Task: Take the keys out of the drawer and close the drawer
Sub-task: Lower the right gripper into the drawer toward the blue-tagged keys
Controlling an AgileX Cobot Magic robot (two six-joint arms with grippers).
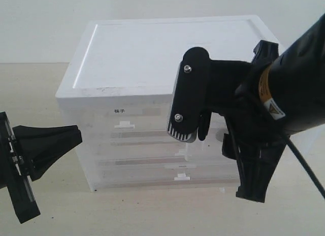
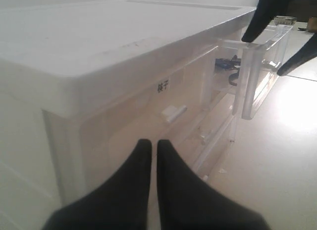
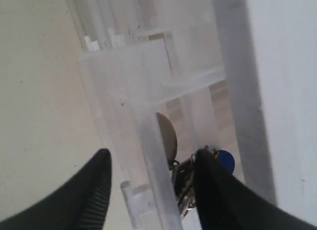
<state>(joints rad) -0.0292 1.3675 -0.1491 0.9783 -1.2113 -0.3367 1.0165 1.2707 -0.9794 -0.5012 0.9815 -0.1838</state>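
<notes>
Your left hand is hovering pinched shut beside the cabinet. The drawer is standing pulled out, the keys lying inside against its front wall, silver with a blue fob. Your right hand is straddling that wall, half open, gripping nothing yet: lifting out and closing are both waiting.

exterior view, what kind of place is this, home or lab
Likely a lab bench: a white drawer cabinet on a pale tabletop, plain wall behind, black robot arm at it.
</notes>
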